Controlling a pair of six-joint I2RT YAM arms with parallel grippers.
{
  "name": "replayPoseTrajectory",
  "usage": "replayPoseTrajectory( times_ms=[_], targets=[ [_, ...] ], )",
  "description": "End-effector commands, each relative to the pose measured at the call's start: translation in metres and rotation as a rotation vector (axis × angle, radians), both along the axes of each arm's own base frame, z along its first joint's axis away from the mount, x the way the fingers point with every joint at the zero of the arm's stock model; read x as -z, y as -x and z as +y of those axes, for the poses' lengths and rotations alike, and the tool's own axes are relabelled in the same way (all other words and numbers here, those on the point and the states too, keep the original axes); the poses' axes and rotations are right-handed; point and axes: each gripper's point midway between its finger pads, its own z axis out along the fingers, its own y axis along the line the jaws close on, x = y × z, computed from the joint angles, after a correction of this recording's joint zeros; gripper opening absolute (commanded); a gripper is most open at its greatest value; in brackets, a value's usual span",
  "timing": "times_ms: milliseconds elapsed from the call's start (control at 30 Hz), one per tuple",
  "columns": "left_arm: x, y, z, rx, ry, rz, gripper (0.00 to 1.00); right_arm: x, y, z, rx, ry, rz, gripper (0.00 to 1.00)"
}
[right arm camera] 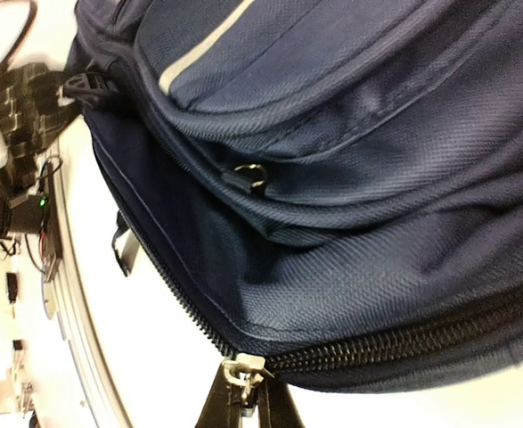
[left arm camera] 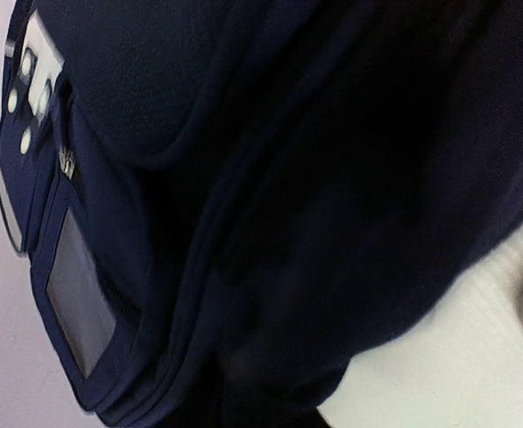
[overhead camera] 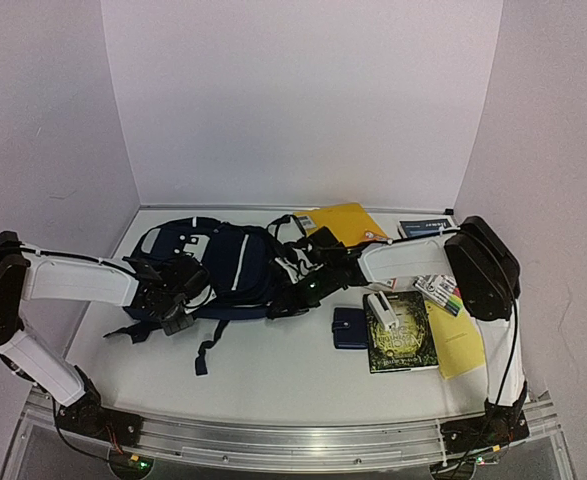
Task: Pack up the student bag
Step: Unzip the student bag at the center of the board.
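Note:
The student bag [overhead camera: 228,265], navy with thin white stripes, lies on the left side of the table, its dark straps trailing toward me. My left gripper [overhead camera: 176,305] is at the bag's left edge. In the left wrist view the bag's fabric [left arm camera: 243,178] fills the frame, bunches toward the jaws and hides the fingers; the gripper looks shut on the fabric. My right gripper [overhead camera: 308,290] is at the bag's right edge. In the right wrist view its fingers [right arm camera: 218,406] are shut on the metal zipper pull [right arm camera: 246,374] at the corner of the zipper line [right arm camera: 404,343].
A navy wallet [overhead camera: 350,327], a dark green book [overhead camera: 403,335] with a white object [overhead camera: 380,305] on it, and a yellow sheet [overhead camera: 460,345] lie right of the bag. Markers [overhead camera: 441,292], a yellow envelope [overhead camera: 348,222] and a small box [overhead camera: 423,228] lie behind.

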Motion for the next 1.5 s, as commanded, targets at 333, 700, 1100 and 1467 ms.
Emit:
replayPoseTrajectory(
  times_ms=[333,700,1100,1467],
  targets=[
    [-0.071,0.060,-0.100,0.284,0.266,-0.085,0.60,-0.025,0.058,0.030,-0.137,-0.051,0.143,0.00],
    [-0.031,0.060,-0.159,0.421,0.266,-0.081,0.60,-0.034,0.060,0.034,-0.142,-0.088,0.155,0.00],
    [-0.001,0.048,-0.098,0.239,0.112,-0.023,0.00,-0.025,0.049,-0.001,-0.101,-0.062,0.157,0.00],
    [-0.029,0.034,-0.008,0.065,-0.012,-0.068,0.00,-0.001,0.016,-0.058,-0.005,0.013,0.114,0.00]
  ],
)
